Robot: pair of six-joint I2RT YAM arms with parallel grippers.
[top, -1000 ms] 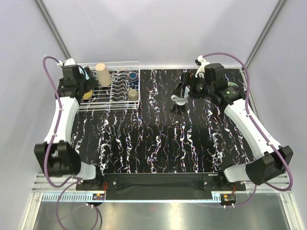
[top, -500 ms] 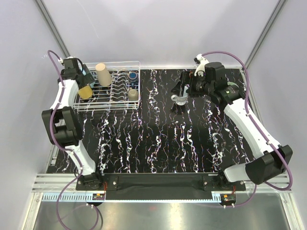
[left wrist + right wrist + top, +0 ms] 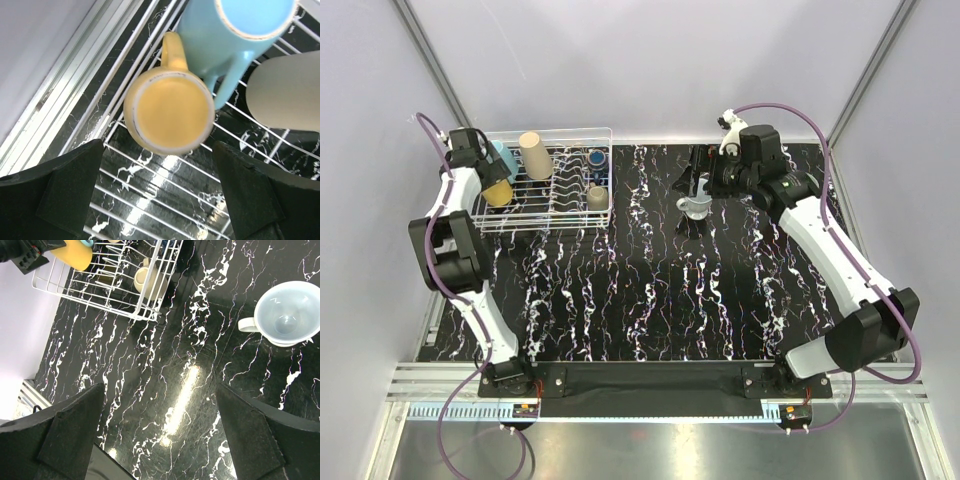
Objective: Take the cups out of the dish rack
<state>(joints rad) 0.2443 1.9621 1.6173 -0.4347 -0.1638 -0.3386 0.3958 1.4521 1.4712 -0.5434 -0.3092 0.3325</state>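
Currently in the dish rack (image 3: pixel 548 226): we are seeing a yellow mug (image 3: pixel 170 110) at the left end with a pale blue mug (image 3: pixel 235 30) pressing against it. A tan tumbler (image 3: pixel 533 155) is leaning just beside them, and a cream cup (image 3: pixel 597 197) and a navy cup (image 3: pixel 595 158) are sitting at the right end.
Already out: a pale grey mug (image 3: pixel 287 312) is standing upright on the surface (image 3: pixel 650 290), well apart from the rack.
Left jaws: they are hanging spread wide and empty above the yellow mug, one on each side of it in the wrist view, touching nothing.
Right jaws: they are hovering spread wide and empty over the surface, with the grey mug off to one side rather than between them.
Handling: we are judging the yellow mug to be rigid, smooth-glazed and therefore slippery, light enough for one arm, and liable to chip against the wires.
Where to hold: we are favouring a pinch across the round body, clear of the handle and the blue mug.
Caution: we are expecting the blue mug to shift once its neighbour lifts.
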